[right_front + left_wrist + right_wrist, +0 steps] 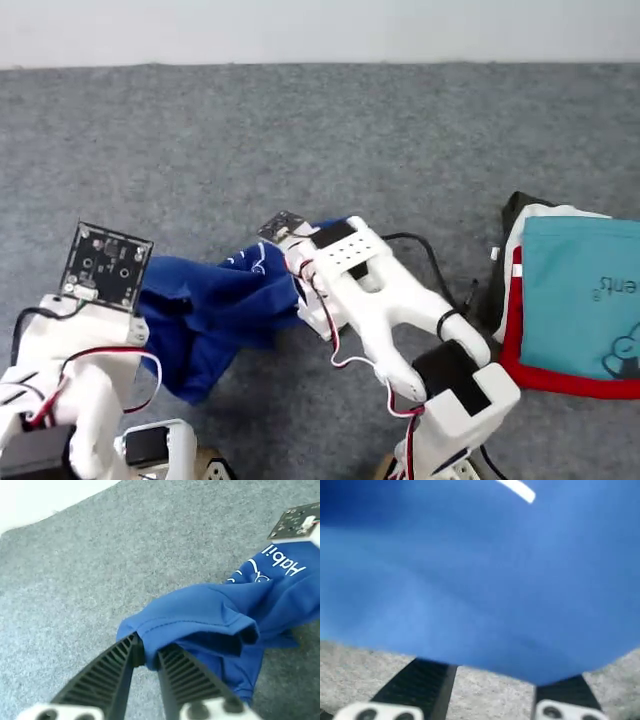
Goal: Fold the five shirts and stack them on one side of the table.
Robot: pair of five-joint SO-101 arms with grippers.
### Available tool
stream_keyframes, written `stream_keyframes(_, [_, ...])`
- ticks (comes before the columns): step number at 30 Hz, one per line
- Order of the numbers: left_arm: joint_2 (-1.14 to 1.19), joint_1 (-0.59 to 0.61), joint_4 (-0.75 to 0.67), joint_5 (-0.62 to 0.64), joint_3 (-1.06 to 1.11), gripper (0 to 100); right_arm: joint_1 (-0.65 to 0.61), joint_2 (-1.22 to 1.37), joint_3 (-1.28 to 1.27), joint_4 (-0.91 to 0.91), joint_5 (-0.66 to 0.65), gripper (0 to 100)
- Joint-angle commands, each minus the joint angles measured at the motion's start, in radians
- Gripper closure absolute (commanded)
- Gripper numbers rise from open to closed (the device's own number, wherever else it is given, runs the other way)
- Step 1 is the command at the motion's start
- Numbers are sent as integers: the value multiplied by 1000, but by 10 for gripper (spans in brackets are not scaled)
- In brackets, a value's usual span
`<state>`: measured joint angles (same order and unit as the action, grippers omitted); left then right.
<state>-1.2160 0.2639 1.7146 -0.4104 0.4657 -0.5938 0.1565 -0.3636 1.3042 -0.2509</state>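
A blue shirt lies bunched on the grey table, stretched between the two arms. My left gripper is shut on a folded hem of the blue shirt; in the high view it sits at the shirt's left end. My right gripper is at the shirt's right end. Its black fingers stand partly open, and their tips are hidden under the blue shirt. At the table's right side lies a pile of folded shirts with a teal one on top.
Under the teal shirt, a red one, a white one and a black one show at the edges. The right arm's body and cables lie between the blue shirt and the pile. The far half of the table is bare.
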Motion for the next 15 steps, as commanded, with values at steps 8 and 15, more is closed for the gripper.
stream_keyframes(8, [-11, 5, -20, -5, -2, 986, -12, 12, 41, -206, -74, 816])
stream_keyframes(15, [-14, 5, -18, -5, -2, 986, -13, 191, 48, -225, -74, 815])
